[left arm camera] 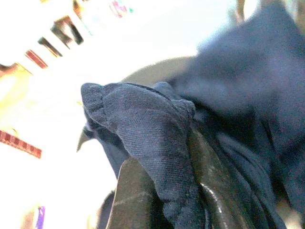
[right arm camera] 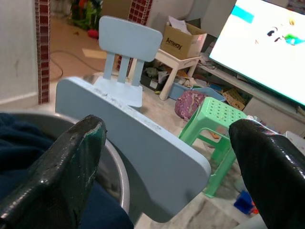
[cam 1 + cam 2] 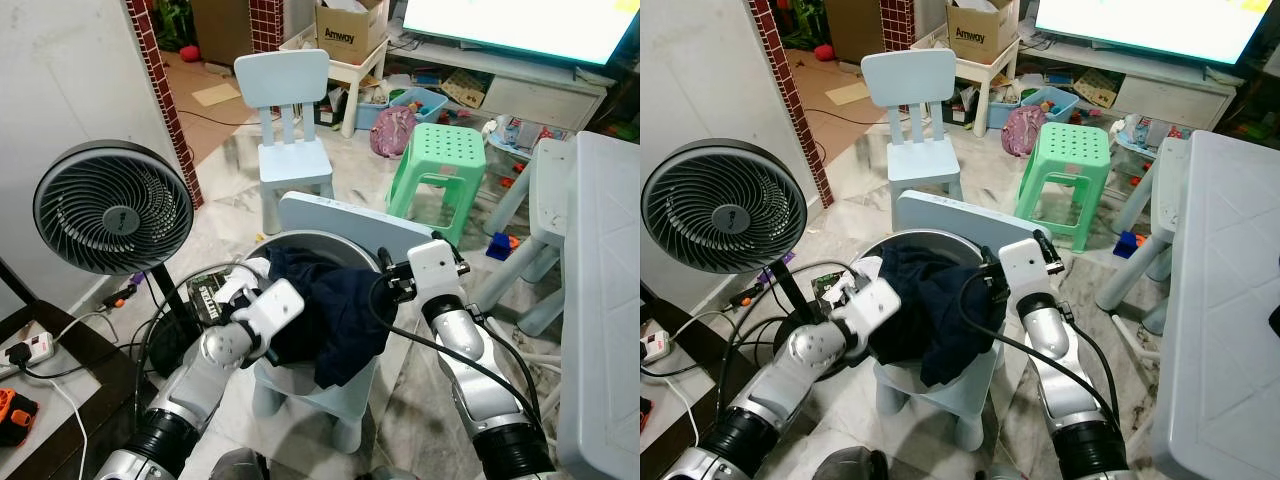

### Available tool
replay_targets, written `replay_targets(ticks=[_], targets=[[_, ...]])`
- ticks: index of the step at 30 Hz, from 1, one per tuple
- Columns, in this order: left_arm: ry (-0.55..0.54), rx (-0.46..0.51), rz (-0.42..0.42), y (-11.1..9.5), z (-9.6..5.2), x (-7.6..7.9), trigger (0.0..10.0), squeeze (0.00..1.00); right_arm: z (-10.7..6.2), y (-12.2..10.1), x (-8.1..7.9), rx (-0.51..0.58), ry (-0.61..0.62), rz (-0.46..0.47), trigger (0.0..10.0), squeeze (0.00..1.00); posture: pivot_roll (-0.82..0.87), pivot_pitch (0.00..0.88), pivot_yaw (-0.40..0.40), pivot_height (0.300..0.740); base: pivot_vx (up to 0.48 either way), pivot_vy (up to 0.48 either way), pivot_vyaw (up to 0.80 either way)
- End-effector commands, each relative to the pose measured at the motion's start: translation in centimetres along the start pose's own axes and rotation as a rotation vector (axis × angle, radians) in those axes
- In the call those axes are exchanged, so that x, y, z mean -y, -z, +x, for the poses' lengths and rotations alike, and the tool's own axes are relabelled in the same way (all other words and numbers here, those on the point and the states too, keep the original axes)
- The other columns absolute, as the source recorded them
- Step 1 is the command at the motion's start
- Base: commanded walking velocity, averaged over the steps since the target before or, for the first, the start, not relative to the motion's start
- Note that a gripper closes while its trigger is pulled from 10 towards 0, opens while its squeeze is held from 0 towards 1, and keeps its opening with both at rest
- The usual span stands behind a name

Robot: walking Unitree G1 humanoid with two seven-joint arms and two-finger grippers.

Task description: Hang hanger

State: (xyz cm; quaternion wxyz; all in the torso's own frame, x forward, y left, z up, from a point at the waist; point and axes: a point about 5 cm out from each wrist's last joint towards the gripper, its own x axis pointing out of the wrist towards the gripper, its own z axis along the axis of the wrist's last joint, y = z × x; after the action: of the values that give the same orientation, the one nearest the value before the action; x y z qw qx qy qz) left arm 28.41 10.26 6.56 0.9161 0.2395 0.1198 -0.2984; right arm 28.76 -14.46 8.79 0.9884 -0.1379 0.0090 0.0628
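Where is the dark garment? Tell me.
The dark garment lies heaped in the metal basin on the small blue chair, straight ahead between both arms, spilling over the basin's front rim.

Both silver arms raised forward and bent at the elbow, white wrist housings angled toward each other. Left two-fingered black gripper (image 1: pixel 157 191) has its fingers buried in a dark navy ribbed cloth garment (image 1: pixel 143 129), a fold of it pinched between them, jaws closed on the fabric. Right two-fingered black gripper (image 2: pixel 167 162) sits just beside the garment's far edge, jaws spread wide, glossy black fingers (image 2: pixel 62 171) well apart, nothing between them. Black cable loops from the right wrist down the forearm.
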Motion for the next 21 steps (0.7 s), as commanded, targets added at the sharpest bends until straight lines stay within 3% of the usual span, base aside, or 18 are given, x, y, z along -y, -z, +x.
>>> replay_targets(ticks=[1, 3, 9, 10, 11, 12, 17, 21], targets=[[-0.087, 0.091, -0.016, -2.0, -0.3, -1.4, 0.0, 0.00, -0.1, -0.7, 0.8, 0.043, 0.039, 0.034, 10.0, 0.00, -0.01, 0.000, 0.023, 0.740, 0.000, 0.000, 0.00], [-0.109, 0.107, -0.022, -2.4, -0.4, -1.6, 0.0, 0.00, -0.1, -0.7, 1.0, 0.046, 0.048, 0.041, 10.0, 0.00, -0.01, 0.000, 0.023, 0.740, 0.000, 0.000, 0.00], [-0.339, 0.191, -0.120, -4.0, -2.0, -3.8, 0.0, 0.00, -0.7, -0.5, 2.5, 0.027, 0.140, 0.044, 10.0, 0.00, 0.00, 0.000, 0.022, 0.740, 0.000, 0.000, 0.00], [-0.381, 0.212, -0.116, -4.2, -2.2, -4.1, 1.9, 0.00, -0.8, -0.3, 2.8, 0.017, 0.160, 0.067, 10.0, 0.00, 0.00, 0.000, 0.024, 0.740, 0.000, 0.000, 0.00], [-0.444, 0.230, -0.108, -4.3, -2.6, -4.3, 10.0, 0.00, -1.1, 0.0, 3.2, 0.003, 0.186, 0.107, 10.0, 0.00, 0.00, 0.000, 0.027, 0.740, 0.000, 0.000, 0.00], [-0.487, 0.222, -0.109, -4.2, -2.9, -4.4, 10.0, 0.00, -1.3, 0.3, 3.4, -0.002, 0.195, 0.126, 10.0, 0.00, 0.00, 0.000, 0.027, 0.740, 0.000, 0.000, 0.00], [-0.494, 0.205, -0.158, -2.6, -4.1, -3.5, 10.0, 0.00, -2.5, 0.9, 3.2, -0.005, 0.170, 0.186, 10.0, 0.00, 0.00, 0.000, 0.037, 0.740, 0.000, 0.000, 0.00], [-0.485, 0.188, -0.171, -1.9, -3.9, -3.0, 10.0, 0.00, -3.1, 1.0, 3.3, -0.003, 0.178, 0.197, 10.0, 0.00, -0.03, 0.000, 0.052, 0.740, 0.000, 0.000, 0.00]])
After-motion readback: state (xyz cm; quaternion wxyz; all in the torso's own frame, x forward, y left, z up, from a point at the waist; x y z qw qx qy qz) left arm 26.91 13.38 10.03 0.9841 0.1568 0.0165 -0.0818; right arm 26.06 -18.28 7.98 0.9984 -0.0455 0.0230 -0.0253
